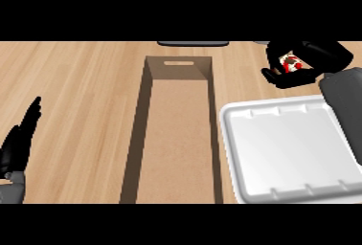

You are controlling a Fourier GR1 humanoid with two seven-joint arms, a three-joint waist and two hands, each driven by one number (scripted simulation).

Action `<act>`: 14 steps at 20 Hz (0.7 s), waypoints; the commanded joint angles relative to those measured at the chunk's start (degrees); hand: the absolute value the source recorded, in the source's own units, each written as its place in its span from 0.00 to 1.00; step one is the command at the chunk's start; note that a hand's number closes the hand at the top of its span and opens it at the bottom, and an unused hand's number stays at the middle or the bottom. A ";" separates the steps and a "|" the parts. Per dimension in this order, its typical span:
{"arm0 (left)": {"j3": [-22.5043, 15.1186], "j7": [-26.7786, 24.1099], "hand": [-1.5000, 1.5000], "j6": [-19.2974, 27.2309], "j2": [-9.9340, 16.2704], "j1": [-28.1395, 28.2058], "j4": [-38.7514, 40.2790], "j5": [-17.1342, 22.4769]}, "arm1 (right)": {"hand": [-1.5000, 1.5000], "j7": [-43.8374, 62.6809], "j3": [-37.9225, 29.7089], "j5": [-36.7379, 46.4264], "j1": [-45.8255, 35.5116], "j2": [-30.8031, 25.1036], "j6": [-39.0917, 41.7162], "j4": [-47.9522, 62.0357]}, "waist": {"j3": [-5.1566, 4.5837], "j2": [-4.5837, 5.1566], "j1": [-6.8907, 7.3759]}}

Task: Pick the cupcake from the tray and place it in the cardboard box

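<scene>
The counter (pixel 78 86) is light wood with long stripes in it. In the middle sits a long brown cardboard box (pixel 176 143) with its top open. It runs from near to far, and its far wall has a small slot cut in it (like a handle hole).

To the right of the box, just beside it, is a white tray (pixel 283 158) with a raised rim and rounded corners. The tray is at the near right.

At the far right, past the tray, is the right hand (pixel 318 60). Its black fingers are curled around the cupcake (pixel 290 63). Only a bit of the cupcake peeks out, white with red spots. It is off the tray and up in the hand, to the right of the box and not over it.

The left hand (pixel 17 143) is at the near left edge. Its fingers are straight and point up, and it rests there, holding nothing.

A dark flat thing (pixel 193 43) shows at the far edge, behind the box.
</scene>
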 commanded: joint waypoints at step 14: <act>0.16 2.73 0.50 0.84 -0.88 -1.84 -0.49 -2.35 | 1.00 33.89 1.18 -10.70 -6.99 20.73 18.79 -14.57 | -0.02 -0.12 -0.67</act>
